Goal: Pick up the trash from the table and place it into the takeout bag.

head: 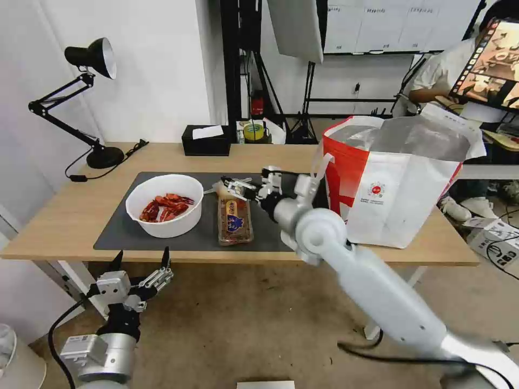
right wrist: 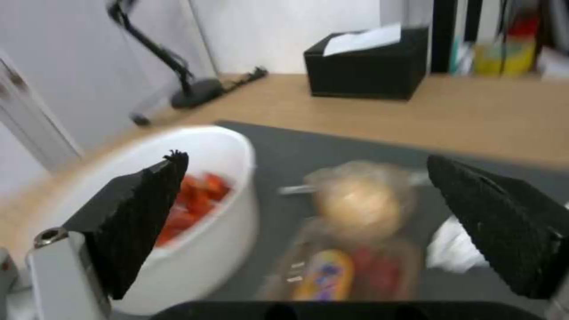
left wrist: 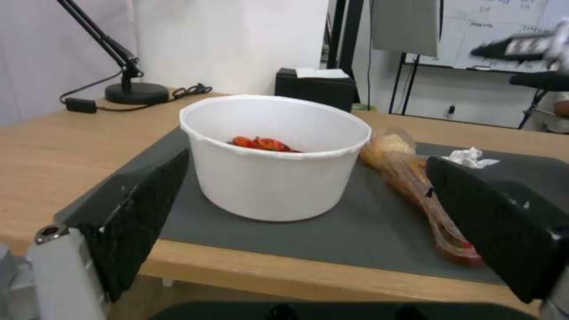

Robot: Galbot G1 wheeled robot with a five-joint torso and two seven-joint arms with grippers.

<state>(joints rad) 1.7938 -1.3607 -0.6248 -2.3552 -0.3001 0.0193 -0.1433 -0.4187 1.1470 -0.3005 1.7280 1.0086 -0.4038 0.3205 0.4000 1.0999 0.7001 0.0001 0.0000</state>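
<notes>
White bowl [head: 164,205] of red shells sits on the worktop's [head: 54,221] mat beside the tray [head: 234,221]. Right claw [head: 233,186] hovers spread over the lump bag [right wrist: 358,200]. Left claw [head: 141,261] gapes below the edge; its wrist view catches the tissue [left wrist: 469,157].

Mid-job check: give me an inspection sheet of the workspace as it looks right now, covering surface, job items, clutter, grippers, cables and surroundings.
Surface: light-wood table bearing a dark grey mat.
Job's things: white bowl of crayfish shells, clear plastic tray, small bag with beige lump and crumpled tissue all lie on the mat. Takeout bag stands open at the table's right end.
Clutter: black tissue box, yellow tape roll and desk lamp along the far edge.
Grippers: right gripper open, over the mat above the tray's far end; left gripper open, below the table's near edge.
Cables: lamp cord on the table; black cables on the floor.
Surroundings: a seated person behind the bag.
</notes>
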